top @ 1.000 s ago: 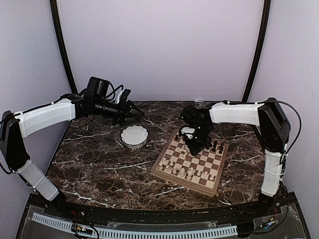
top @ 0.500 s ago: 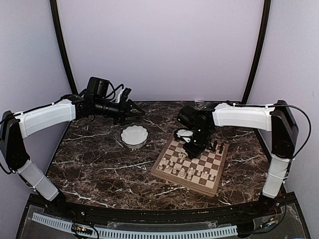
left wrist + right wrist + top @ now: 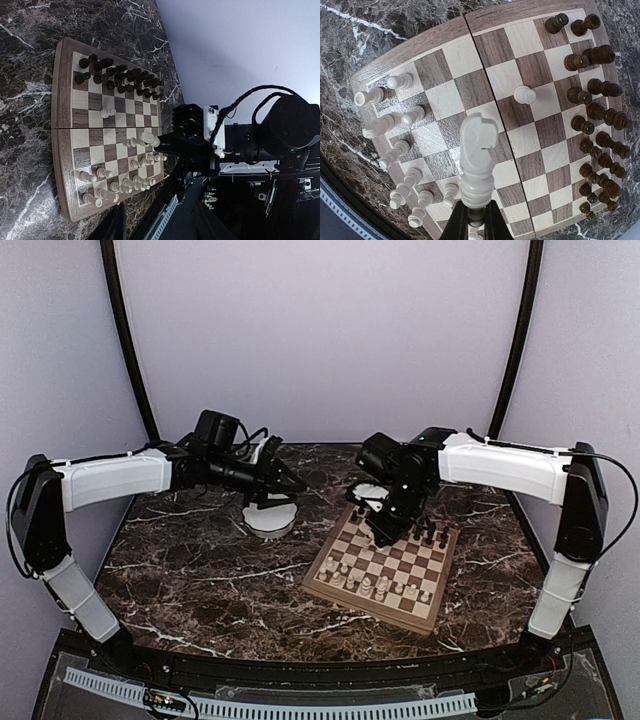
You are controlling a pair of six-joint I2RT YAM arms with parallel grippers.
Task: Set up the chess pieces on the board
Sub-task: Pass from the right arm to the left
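Pinching cream knight (image 3: 478, 145) over board (image 3: 470, 89)

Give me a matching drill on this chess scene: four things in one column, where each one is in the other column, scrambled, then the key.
Things:
1. cream knight
2. dark pieces
3. white bowl
4. lone cream pawn

Places:
A. off the board, on the marble table
B. gripped by the right pincer
C. ranked along one edge of the board
D. alone on a middle square

Pairs: 1-B, 2-C, 3-A, 4-D
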